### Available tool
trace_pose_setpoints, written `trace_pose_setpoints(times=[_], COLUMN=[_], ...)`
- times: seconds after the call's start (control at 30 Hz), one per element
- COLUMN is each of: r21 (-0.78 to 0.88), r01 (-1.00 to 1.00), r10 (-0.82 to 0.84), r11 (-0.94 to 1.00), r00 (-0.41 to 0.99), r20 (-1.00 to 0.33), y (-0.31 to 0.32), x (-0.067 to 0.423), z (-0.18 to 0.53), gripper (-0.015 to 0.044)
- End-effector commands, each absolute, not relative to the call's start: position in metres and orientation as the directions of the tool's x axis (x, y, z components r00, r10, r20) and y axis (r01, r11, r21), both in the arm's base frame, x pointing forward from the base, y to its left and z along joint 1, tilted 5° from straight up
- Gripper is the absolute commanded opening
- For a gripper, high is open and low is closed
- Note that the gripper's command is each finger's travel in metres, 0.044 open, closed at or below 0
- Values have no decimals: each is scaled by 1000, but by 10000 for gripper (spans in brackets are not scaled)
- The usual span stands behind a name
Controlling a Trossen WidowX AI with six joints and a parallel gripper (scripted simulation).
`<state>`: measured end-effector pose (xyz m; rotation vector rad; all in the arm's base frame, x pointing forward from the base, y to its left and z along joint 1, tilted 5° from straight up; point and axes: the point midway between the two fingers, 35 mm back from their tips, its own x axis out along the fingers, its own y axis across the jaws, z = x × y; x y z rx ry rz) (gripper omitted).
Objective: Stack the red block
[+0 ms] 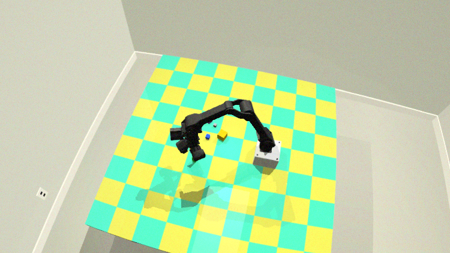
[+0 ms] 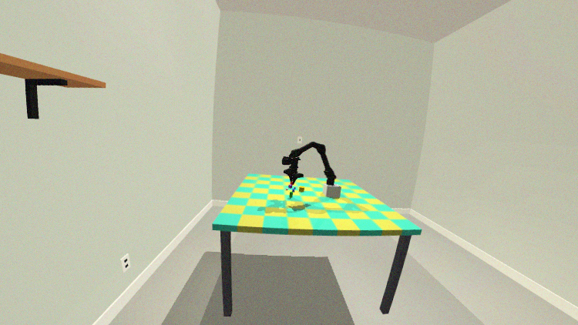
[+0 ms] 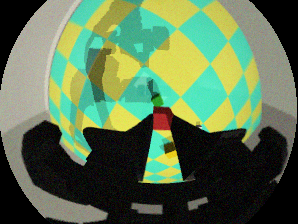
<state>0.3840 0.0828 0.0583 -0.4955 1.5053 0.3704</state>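
One checkered table [image 2: 250, 221] in a grey-walled room; the pincer [image 3: 161, 137] grips the red block [image 3: 161, 119].
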Motion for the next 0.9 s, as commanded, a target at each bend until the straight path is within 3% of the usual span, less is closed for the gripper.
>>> trace_pose_setpoints(times=[0.0,0.87], r21=[-71,-71], r01=[-525,-525], r10=[-73,-73], r11=[848,848], r00=[17,17], r20=[-997,-997], y=[81,78], x=[382,384], z=[31,-8], gripper=[0,0])
